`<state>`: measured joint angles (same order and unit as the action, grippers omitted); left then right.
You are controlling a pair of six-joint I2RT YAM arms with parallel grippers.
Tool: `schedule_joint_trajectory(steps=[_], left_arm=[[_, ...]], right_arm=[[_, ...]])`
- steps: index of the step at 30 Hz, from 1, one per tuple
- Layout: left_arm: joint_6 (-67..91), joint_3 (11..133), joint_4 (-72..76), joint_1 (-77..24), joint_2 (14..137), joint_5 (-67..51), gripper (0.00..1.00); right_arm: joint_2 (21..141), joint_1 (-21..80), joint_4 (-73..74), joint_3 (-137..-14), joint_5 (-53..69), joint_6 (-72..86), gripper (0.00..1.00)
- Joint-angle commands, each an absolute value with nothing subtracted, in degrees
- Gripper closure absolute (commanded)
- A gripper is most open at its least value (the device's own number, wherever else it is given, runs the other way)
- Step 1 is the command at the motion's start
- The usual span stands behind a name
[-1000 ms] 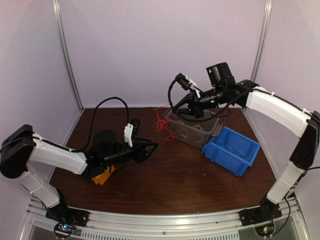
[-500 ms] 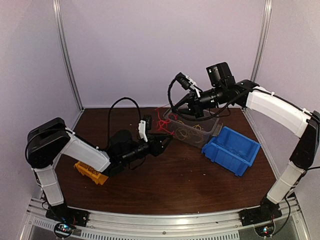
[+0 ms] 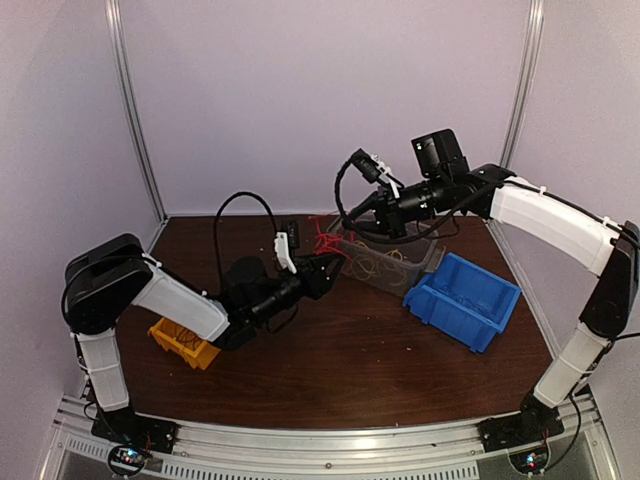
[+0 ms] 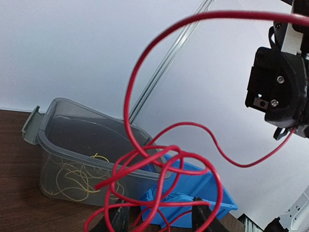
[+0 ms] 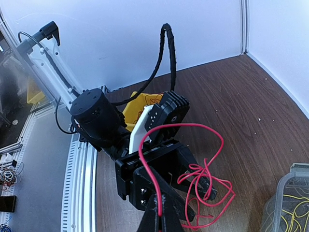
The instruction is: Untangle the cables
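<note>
one red cable (image 4: 164,159) is knotted, yellow ones (image 4: 72,176) binned; right gripper (image 5: 158,212) clamps its end, left gripper (image 4: 159,215) gapes around it

1. The red cable (image 4: 161,155) is one plain bright red along all its loops, with no markings.
2. The tub (image 4: 58,125), at 1 o'clock on the table (image 3: 350,370), is smoky see-through grey.
3. The wires (image 4: 72,176) inside the tub are pale yellow.
4. The bin (image 3: 462,298) at 3 o'clock is solid bright blue.
5. The crate (image 3: 183,342) at 8 o'clock is orange-yellow.
6. The table is dark reddish-brown.
7. The arms (image 3: 555,215) have white shells with black joints and black cabling.
8. The walls (image 3: 300,100) are a pale lilac-white.
</note>
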<state>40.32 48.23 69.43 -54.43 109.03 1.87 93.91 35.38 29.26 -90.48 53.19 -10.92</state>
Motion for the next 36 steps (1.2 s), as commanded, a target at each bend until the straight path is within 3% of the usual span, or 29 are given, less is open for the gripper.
schedule_joint_trajectory(steps=[1, 11, 15, 19, 21, 29, 36], left_arm=[[41.6, 51.1, 74.0, -54.5, 111.2, 0.3, 0.54], [43.1, 54.8, 76.0, -54.7, 115.9, -5.7, 0.5], [43.2, 57.7, 69.9, -54.6, 117.9, -2.8, 0.62], [43.7, 59.9, 68.5, -54.6, 120.3, -2.1, 0.91], [44.1, 59.3, 68.1, -54.6, 120.3, -1.3, 1.0], [44.3, 46.1, 70.7, -54.6, 115.4, 5.3, 1.0], [40.8, 33.7, 69.2, -53.7, 103.4, 12.0, 1.0]], right_arm=[[91.8, 35.6, 27.0, -89.7, 54.7, -10.0, 1.0], [90.5, 35.2, 25.2, -88.8, 54.0, -8.6, 1.0], [90.8, 35.1, 24.4, -88.9, 56.1, -7.4, 1.0], [90.9, 35.1, 24.7, -89.7, 56.4, -7.2, 1.0], [90.5, 35.0, 25.0, -90.0, 56.3, -7.3, 1.0], [89.1, 27.9, 26.2, -93.6, 51.8, -7.4, 1.0], [90.0, 23.9, 41.9, -99.4, 41.1, -23.7, 1.0]])
